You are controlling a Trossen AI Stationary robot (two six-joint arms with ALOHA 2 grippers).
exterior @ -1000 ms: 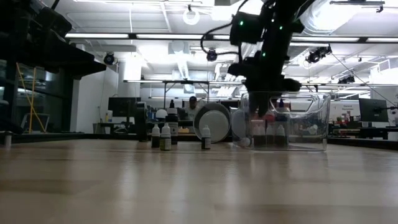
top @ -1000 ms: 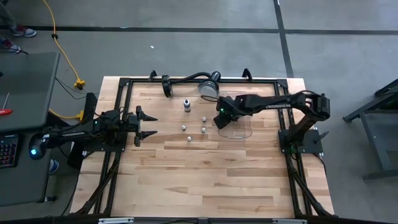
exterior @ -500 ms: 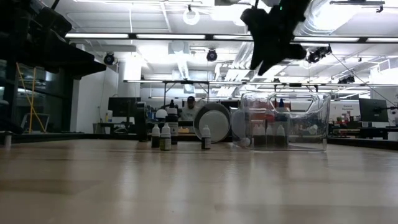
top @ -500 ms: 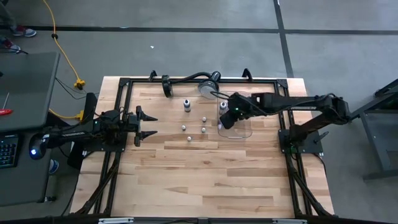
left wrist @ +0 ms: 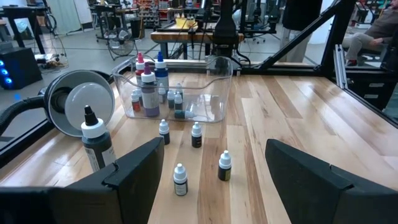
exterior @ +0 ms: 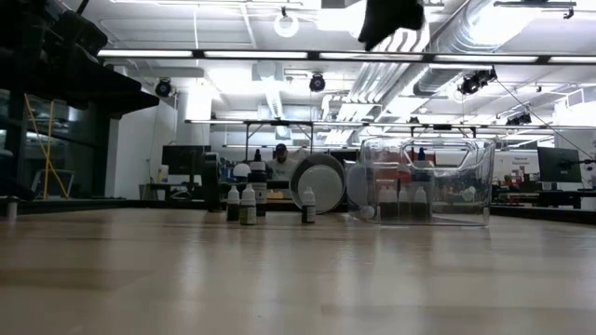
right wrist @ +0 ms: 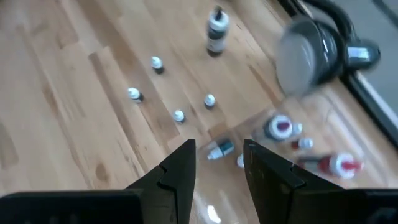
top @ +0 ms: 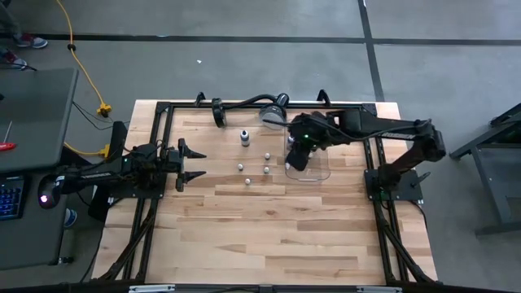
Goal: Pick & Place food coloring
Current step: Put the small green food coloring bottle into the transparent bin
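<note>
Several tiny white-capped dropper bottles [top: 266,169] stand upright on the wood left of the clear tray [top: 321,173]; they also show as small bottles [left wrist: 224,167] in the left wrist view. A taller dark bottle [top: 244,138] stands behind them. More bottles [left wrist: 148,93] stand inside the tray, and one bottle [right wrist: 221,149] lies on its side there. My right gripper [top: 299,152] hangs high over the tray's left part, open and empty [right wrist: 217,155]. My left gripper [top: 192,163] waits open at the table's left side.
A round silver lamp head [top: 273,114] on a black gooseneck lies at the far edge, just left of the tray. A black frame [top: 163,110] runs around the tabletop. Bare wood [top: 269,228] fills the near half.
My right gripper has risen from inside the tray to high above it, leaving the low view's top, and its arm has swung toward the far edge. The bottles and the tray have stayed put.
</note>
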